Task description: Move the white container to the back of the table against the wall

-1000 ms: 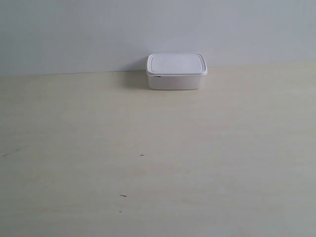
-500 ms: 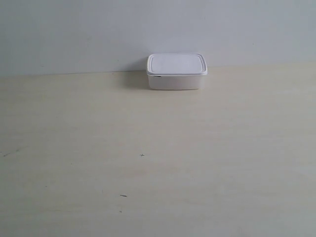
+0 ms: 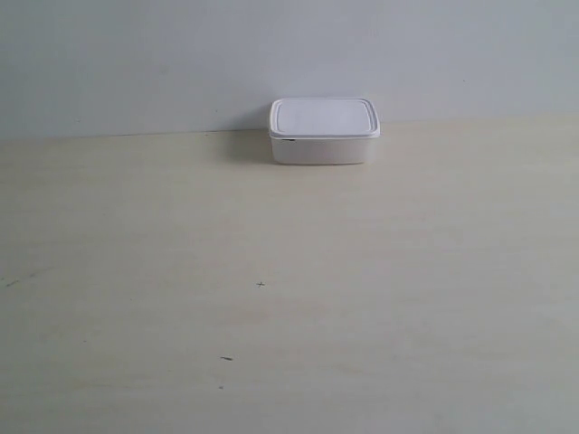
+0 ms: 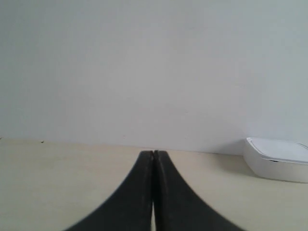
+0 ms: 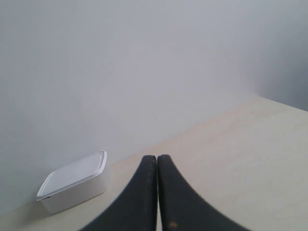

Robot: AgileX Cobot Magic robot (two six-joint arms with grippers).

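Against the pale wall (image 3: pixel 181 63), at the back of the cream surface (image 3: pixel 362 298), sits the lidded white container (image 3: pixel 324 131), well beyond the left fingers (image 4: pixel 137 192) and right fingers (image 5: pixel 144 192); both pairs are pressed together, holding nothing.

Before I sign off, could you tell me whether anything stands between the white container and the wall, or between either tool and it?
Nothing visible does. The white container sits at the back of the table by the wall; only bare table shows between it and the left tool or the right tool.
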